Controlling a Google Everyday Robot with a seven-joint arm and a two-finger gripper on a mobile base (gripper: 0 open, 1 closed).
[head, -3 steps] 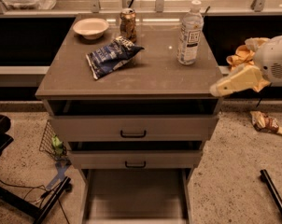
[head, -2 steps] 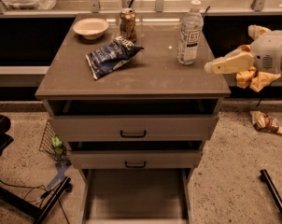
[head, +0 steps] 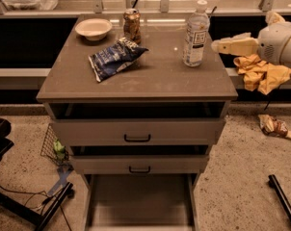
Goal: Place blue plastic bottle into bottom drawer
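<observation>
The blue plastic bottle (head: 195, 33), clear with a white cap and a white-and-blue label, stands upright at the back right of the cabinet top (head: 160, 78). My gripper (head: 219, 45) comes in from the right at bottle height, its cream fingers pointing left, a short gap to the right of the bottle and apart from it. It holds nothing. The bottom drawer (head: 138, 202) is pulled out at the foot of the cabinet, a shallow grey tray with nothing seen in it.
A brown can (head: 132, 26), a white bowl (head: 93, 29) and a blue-and-white snack bag (head: 114, 58) sit on the cabinet top. Two upper drawers (head: 137, 132) are slightly open. A yellow cloth (head: 261, 73) hangs at right. A wrapper (head: 274, 126) lies on the floor.
My gripper has risen and moved toward the back, from beside the cabinet's right edge to bottle height close to the bottle. Nothing on the cabinet has moved.
</observation>
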